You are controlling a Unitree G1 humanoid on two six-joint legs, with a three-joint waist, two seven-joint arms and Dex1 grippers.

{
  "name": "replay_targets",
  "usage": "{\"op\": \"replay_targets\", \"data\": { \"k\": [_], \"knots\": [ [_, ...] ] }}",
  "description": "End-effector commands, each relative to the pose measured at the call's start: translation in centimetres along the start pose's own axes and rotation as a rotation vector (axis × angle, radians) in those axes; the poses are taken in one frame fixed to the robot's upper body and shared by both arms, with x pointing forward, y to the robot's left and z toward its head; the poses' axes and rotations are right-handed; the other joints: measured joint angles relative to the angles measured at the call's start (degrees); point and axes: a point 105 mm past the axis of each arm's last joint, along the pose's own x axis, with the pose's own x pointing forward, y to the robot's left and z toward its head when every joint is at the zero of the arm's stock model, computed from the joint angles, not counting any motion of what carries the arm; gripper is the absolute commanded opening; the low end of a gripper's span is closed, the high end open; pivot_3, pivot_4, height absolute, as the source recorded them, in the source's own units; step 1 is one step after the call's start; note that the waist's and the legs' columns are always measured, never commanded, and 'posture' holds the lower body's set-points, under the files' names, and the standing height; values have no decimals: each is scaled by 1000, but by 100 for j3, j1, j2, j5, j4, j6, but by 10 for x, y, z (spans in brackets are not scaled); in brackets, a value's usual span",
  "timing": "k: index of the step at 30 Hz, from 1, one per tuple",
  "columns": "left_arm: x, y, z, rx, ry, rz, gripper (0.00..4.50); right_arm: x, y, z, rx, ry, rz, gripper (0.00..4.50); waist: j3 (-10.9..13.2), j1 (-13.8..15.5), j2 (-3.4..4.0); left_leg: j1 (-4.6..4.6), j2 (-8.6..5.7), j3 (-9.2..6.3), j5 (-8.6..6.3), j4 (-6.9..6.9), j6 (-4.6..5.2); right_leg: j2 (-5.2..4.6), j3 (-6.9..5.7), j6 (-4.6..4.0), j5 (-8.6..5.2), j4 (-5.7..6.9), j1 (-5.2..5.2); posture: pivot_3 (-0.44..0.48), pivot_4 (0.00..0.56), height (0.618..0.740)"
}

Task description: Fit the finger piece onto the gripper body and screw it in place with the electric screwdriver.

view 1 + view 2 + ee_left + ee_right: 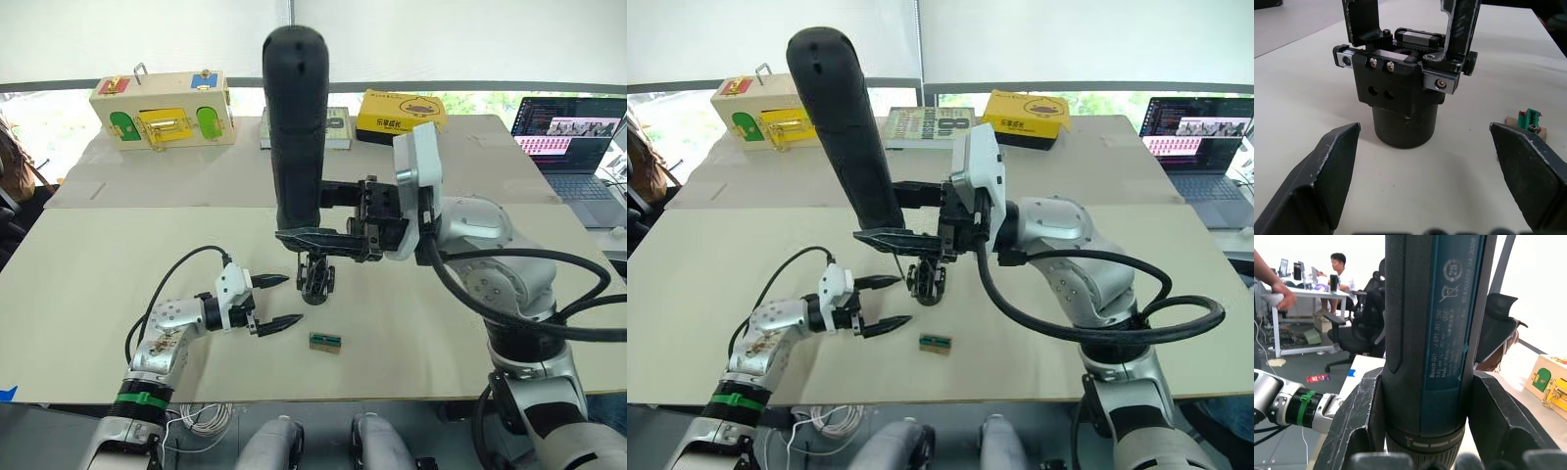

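While the right pincer (328,211) clamps the electric screwdriver (297,127) upright at frame centre, its bit is still above the gripper body (316,277) on the worktop (431,333).
Screwing appears yet to begin; left pincer (276,300), spread empty at lower left, likely must steady the body next.

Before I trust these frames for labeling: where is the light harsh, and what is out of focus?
Head views: the windows behind blow out to white, while the table is evenly lit with soft shadows. Left wrist view: the gripper body is sharp, the left gripper's near fingers are soft. Right wrist view: the electric screwdriver is crisp, the office behind slightly soft.
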Motion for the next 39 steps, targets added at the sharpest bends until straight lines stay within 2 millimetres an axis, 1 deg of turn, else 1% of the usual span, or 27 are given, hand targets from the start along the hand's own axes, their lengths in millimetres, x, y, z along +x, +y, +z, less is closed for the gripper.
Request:
{"op": "replay_targets", "data": {
  "k": [1, 9, 20, 28, 39],
  "knots": [
    [5, -1, 8, 35, -22, -15, 4500, 2, 5, 14, -64, -50, 18, 1949, 0, -4, 0, 0, 0, 0, 0, 0, 0, 0, 0, 0, 0, 0, 0, 0, 150, 740],
    [6, -1, 8, 30, -19, -10, 4500, 2, 3, 16, -72, -67, 12, 1949, 0, -15, 0, 0, 0, 0, 0, 0, 0, 2, 0, 0, 0, 1, -1, 0, 150, 740],
    [6, 5, 17, 18, -47, -8, 4500, -2, -17, 24, -95, -72, -18, 1949, 0, -37, 0, 0, 0, 0, 1, 0, 0, 5, 0, -1, 1, 1, -2, 0, 150, 740],
    [6, 6, 18, 18, -46, -17, 4500, -5, -31, 17, -72, -49, -33, 1949, 0, -61, 0, 0, 0, 0, 1, 0, 0, 5, 0, -3, 2, 2, -3, 0, 150, 740],
    [6, 7, 17, 24, -42, -11, 4500, -5, -35, 4, 1, -40, -30, 1949, 0, -76, 0, -4, 0, 0, 1, 0, 0, 5, 1, -4, 3, 3, -9, 0, 150, 740]
  ]
}}
